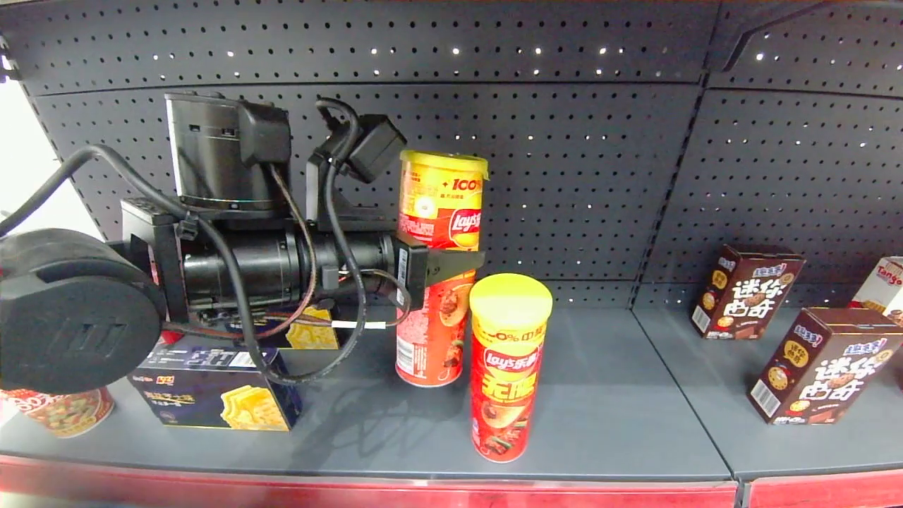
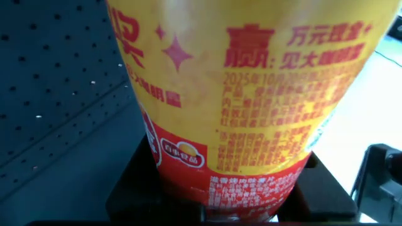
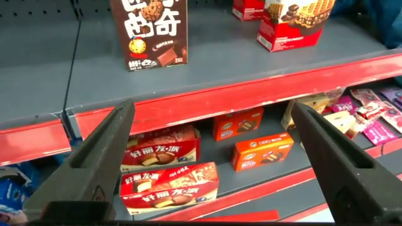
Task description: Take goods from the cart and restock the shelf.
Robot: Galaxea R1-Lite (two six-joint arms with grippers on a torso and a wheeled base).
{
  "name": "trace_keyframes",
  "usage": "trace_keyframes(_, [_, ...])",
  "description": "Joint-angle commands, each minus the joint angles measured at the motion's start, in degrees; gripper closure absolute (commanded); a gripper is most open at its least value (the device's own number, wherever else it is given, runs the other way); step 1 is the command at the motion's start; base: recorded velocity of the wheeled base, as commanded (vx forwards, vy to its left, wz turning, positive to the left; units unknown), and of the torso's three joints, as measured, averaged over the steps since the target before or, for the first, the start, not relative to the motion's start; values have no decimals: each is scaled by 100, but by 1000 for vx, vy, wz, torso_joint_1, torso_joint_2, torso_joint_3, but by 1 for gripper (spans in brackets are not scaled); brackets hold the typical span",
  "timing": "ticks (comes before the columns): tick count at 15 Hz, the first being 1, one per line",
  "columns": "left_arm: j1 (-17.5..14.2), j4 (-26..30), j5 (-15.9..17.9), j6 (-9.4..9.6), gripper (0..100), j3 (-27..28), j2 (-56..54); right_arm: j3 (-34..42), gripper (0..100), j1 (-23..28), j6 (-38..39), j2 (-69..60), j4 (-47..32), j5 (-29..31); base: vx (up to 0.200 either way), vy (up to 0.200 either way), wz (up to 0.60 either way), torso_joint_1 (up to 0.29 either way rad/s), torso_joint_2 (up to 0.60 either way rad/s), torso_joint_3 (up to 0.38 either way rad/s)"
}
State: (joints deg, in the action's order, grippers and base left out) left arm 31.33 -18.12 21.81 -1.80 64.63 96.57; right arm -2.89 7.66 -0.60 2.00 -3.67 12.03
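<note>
My left gripper (image 1: pixel 451 264) is shut on a tall red and yellow chip can (image 1: pixel 437 268), holding it at mid-height. The can stands upright with its base on or just above the grey shelf (image 1: pixel 621 395); I cannot tell which. In the left wrist view the chip can (image 2: pixel 251 107) sits close up between the black jaws. A second chip can (image 1: pixel 506 367) with a yellow lid stands just in front and to the right. My right gripper (image 3: pixel 213 163) is open and holds nothing, facing lower shelves with orange boxes (image 3: pixel 260 150).
Dark blue boxes (image 1: pixel 211 395) and a cup-noodle pot (image 1: pixel 60 409) sit on the shelf under my left arm. Brown cookie boxes (image 1: pixel 748 289) (image 1: pixel 818 367) stand on the right section. The pegboard back wall (image 1: pixel 600 176) is behind the cans.
</note>
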Motion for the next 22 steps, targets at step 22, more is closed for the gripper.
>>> trace_keyframes(22, [-997,-2108,1405,-48,100,533,1751,-1,0,-1,42,11,7,-25,0,0,0,0,0,0])
